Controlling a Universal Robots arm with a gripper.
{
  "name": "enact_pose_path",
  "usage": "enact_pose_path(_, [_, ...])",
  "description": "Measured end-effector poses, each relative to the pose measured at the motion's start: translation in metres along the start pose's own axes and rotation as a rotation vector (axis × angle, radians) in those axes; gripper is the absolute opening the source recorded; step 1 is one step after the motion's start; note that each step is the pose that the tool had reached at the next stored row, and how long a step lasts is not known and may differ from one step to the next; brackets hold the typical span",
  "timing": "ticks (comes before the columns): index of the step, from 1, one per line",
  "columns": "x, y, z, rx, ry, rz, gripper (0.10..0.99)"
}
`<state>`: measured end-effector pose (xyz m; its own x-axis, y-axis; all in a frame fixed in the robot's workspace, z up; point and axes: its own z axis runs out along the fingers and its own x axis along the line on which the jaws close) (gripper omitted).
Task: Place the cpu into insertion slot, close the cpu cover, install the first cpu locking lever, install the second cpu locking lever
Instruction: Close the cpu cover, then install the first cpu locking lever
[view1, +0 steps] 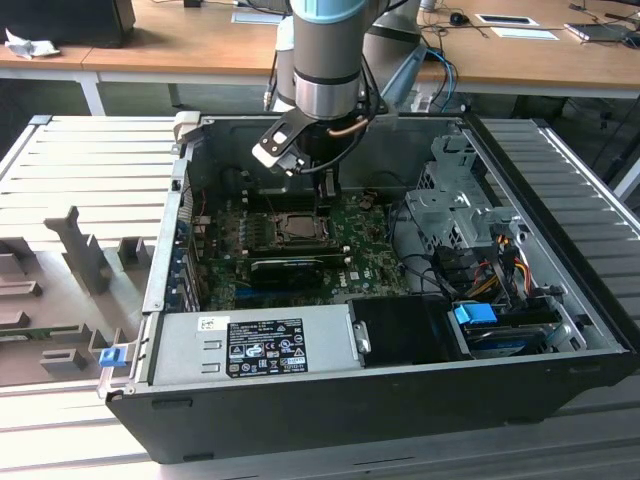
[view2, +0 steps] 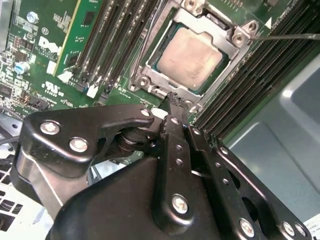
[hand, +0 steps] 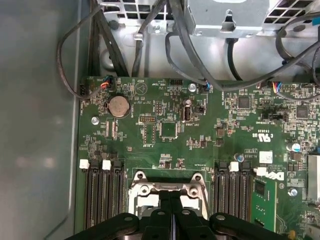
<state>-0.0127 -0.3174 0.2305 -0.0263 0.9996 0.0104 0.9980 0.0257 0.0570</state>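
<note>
Just beyond the gripper (view2: 173, 98), the cpu (view2: 192, 57) lies flat in the insertion slot (view2: 141, 80) on the green motherboard (view2: 55, 50). The cpu cover (view2: 220, 35) lies down around its pale face. The gripper's fingers (view2: 176, 130) are pressed together, tips just beside the cover's near edge. A thin lever rod (view2: 290, 36) juts from the slot's far corner.

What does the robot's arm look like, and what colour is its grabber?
The arm is a fat grey tube with a light blue band and a shiny metal ring. A thin copper-coloured cable loops under it. The end effector is black metal bars joined by silver screws.
</note>
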Motion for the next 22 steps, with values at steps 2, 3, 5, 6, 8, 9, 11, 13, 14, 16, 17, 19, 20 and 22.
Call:
enact_pose_path(2, [0.0002,-0.0048,0.0011,0.000,0.0004,0.000,0.106])
enact_pose_path(3, [0.0002,-0.0090,0.0027,0.000,0.0001,0.000,0.106])
enact_pose_path(5, [0.0003,-0.0132,0.0052,0.000,0.0002,-0.004,0.106])
enact_pose_path(6, [0.0003,-0.0150,0.0057,0.000,0.0003,-0.005,0.106])
enact_pose_path(8, [0.0004,-0.0199,0.0060,0.000,0.0005,-0.009,0.106])
enact_pose_path(9, [0.0005,-0.0223,0.0059,0.000,0.0007,-0.010,0.106])
enact_pose_path(11, [0.0007,-0.0274,0.0057,0.000,0.0008,-0.013,0.106])
enact_pose_path(13, [0.0008,-0.0307,0.0056,0.000,0.0009,-0.014,0.106])
enact_pose_path(14, [0.0008,-0.0319,0.0055,0.000,0.0008,-0.014,0.106])
enact_pose_path(16, [0.0008,-0.0345,0.0054,0.000,0.0009,-0.014,0.106])
enact_pose_path(17, [0.0009,-0.0353,0.0054,0.000,0.0009,-0.014,0.106])
enact_pose_path(19, [0.0009,-0.0355,0.0053,0.000,0.0009,-0.014,0.106])
enact_pose_path(20, [0.0009,-0.0356,0.0053,0.000,0.0008,-0.014,0.106])
enact_pose_path(22, [0.0008,-0.0356,0.0046,0.000,0.0002,-0.014,0.106])
